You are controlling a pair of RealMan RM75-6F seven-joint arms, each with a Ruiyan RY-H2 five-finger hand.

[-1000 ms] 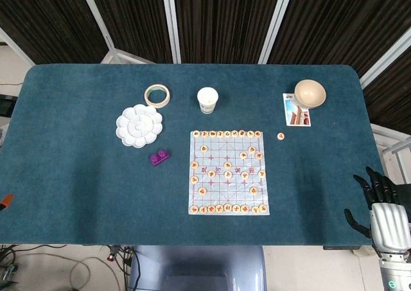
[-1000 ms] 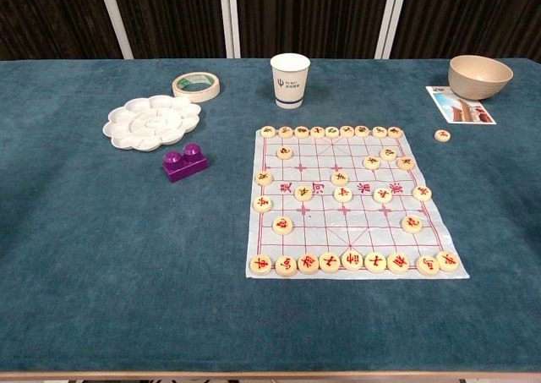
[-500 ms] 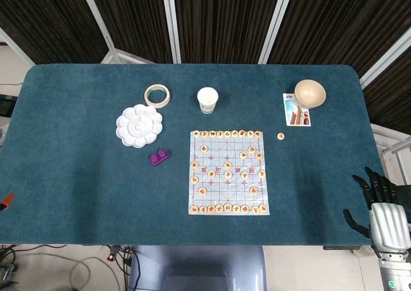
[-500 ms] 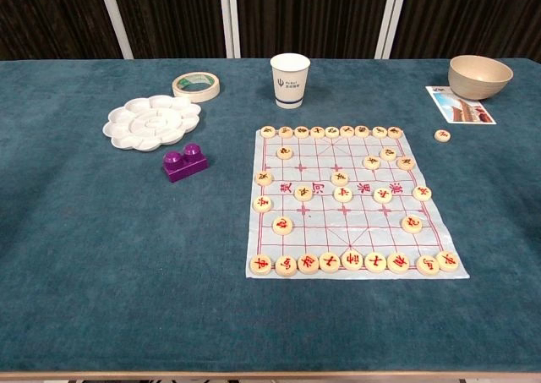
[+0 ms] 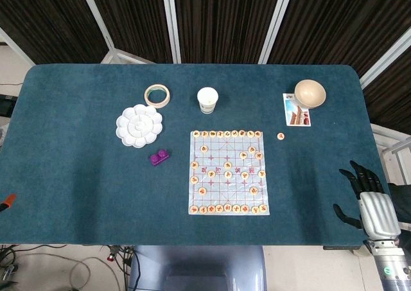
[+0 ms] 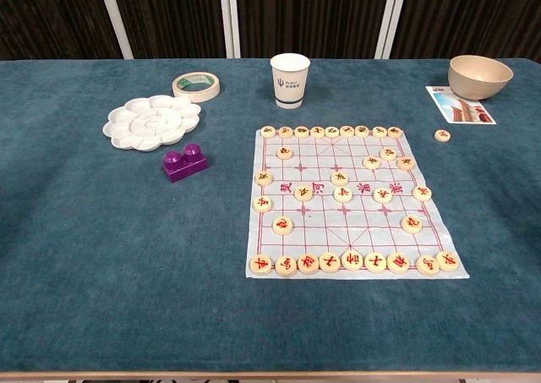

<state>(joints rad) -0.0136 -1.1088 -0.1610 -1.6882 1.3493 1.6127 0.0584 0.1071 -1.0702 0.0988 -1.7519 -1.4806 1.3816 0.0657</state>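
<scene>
Your right hand (image 5: 367,201) sits at the near right corner of the table (image 5: 77,175), showing only in the head view; the chest view does not catch it. Its fingers (image 5: 359,174) are spread apart and point away from you, the thumb stuck out toward the board side, and nothing is between them. They hover over or rest on bare cloth; you cannot tell which from above.

The thing nearest those fingers is the chess board (image 5: 228,172), a paper sheet lying flat, well apart to the left of the fingertips. Round pieces stand along its near and far rows, with others scattered in the middle. One lone chess piece (image 5: 280,136) lies off the sheet, beyond the fingertips and to their left, just beside the board's far right corner. Further out past the fingertips lie a card (image 5: 296,109) and a bowl (image 5: 310,93), the bowl overlapping the card's far edge.

Your left hand is out of sight in both views.
</scene>
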